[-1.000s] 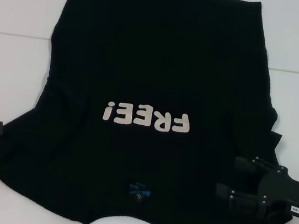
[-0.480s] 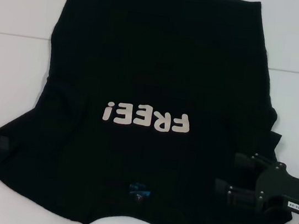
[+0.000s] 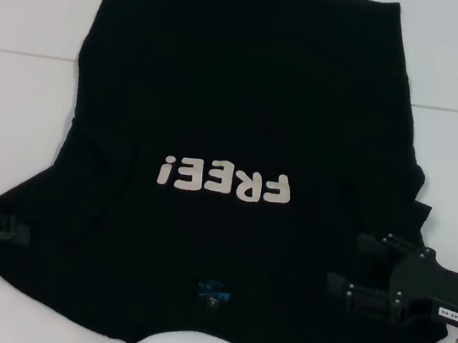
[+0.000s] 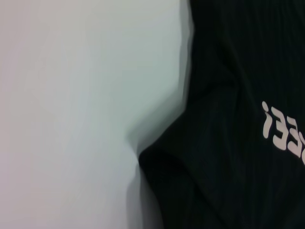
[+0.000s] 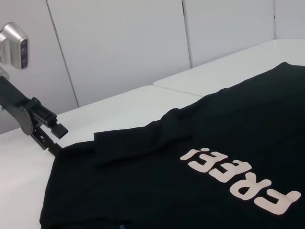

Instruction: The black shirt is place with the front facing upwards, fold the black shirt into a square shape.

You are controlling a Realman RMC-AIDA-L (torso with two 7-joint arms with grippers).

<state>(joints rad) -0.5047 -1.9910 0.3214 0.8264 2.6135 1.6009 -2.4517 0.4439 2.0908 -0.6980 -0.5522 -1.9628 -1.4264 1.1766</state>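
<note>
On a white table [image 3: 30,7] backed by pale wall panels, the black shirt [image 3: 236,121] lies flat, lettering up, collar at 6 o'clock. My left gripper [image 3: 7,234] sits at its 8 o'clock sleeve edge, jaws parted; my right gripper [image 3: 351,264] rests over the 4 o'clock sleeve, jaws wide.

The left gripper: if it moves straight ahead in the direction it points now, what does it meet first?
Most likely the sleeve edge of the black shirt. The left gripper sits at the shirt's left side with its open fingers aimed at the cloth; whether they already touch it is unclear.
</note>
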